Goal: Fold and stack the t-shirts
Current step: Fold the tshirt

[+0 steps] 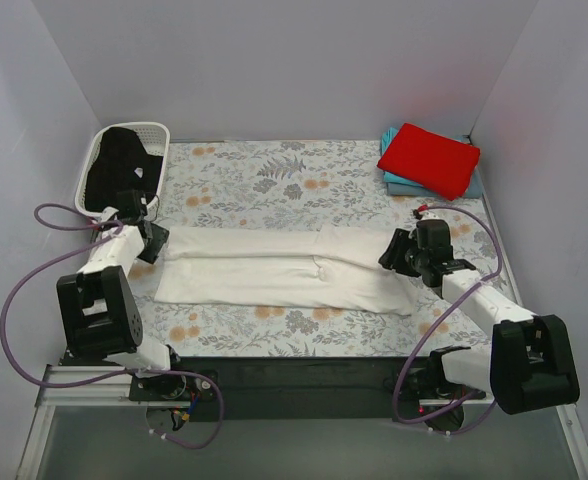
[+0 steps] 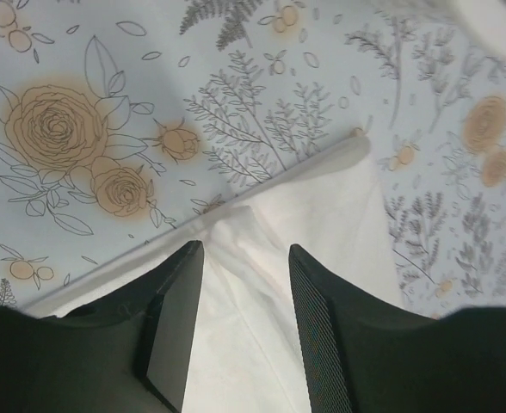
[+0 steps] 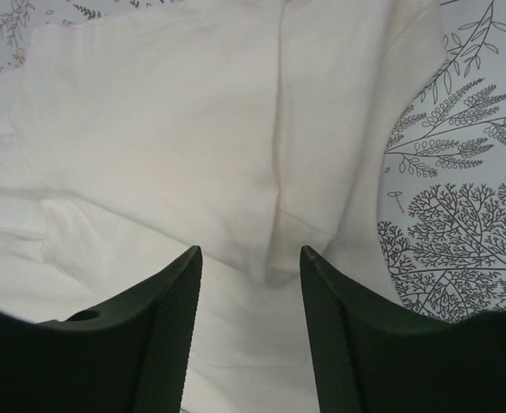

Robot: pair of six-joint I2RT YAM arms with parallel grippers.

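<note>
At the far left corner the white lattice basket (image 1: 102, 150) holds the black t-shirt (image 1: 120, 172), which lies bunched inside it. Just in front of it, my left gripper (image 1: 159, 241) sits at the left end of the white t-shirt (image 1: 274, 270). My wrist view shows its fingers (image 2: 171, 318) spread apart, with the shirt's folded corner and far edge lying between them. I cannot tell whether the tips touch the cloth.

The white shirt stretches across the middle of the table as a long, narrow band. Bare floral table cloth (image 1: 264, 185) runs along its far edge up to the back wall, and a thinner strip lies along its near edge.

My right gripper (image 1: 390, 254) is over the shirt's right end, jaws parted above a layered fold, with the hem curving off to the right onto the floral print.

In the far right corner, well apart from the white shirt, the folded red t-shirt (image 1: 429, 158) lies on top of the teal t-shirt (image 1: 402, 186).
</note>
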